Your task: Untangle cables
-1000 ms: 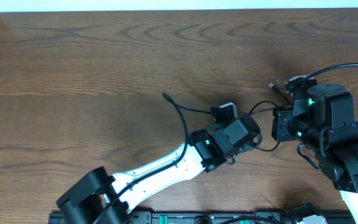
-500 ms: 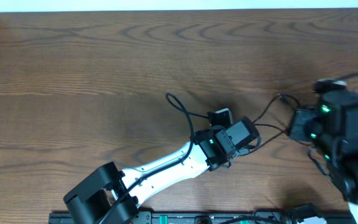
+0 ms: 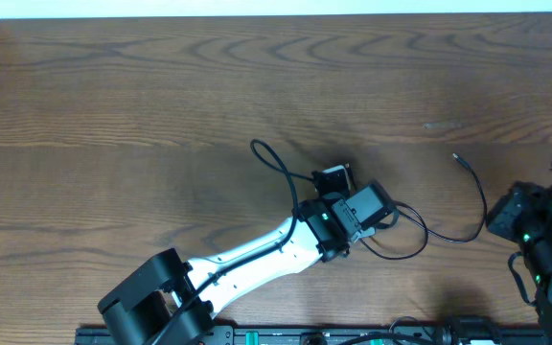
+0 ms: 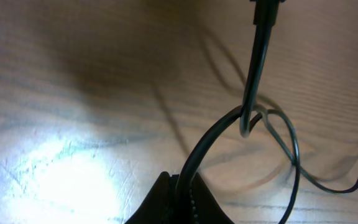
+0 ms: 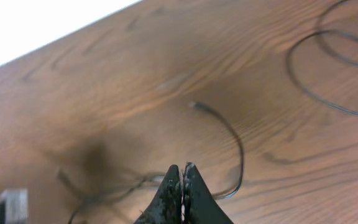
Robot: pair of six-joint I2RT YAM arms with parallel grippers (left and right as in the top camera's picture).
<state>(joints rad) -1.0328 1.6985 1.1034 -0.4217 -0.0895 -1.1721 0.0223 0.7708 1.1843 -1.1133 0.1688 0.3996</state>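
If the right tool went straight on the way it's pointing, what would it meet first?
Probably the black cable's plug end, on the table ahead of the right tool; depth is unclear.

place: robot lab bench | evidence: 2 arms [image 3: 257, 251] at wood-grain table [image 3: 113, 105]

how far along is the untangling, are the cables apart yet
Done: one black cable end lies free on the table.
In hand: the left gripper is shut on a black cable. The right gripper is shut, with nothing visibly in it.
Left: thin strands cross in a loop by the left gripper, so it is not untangled.
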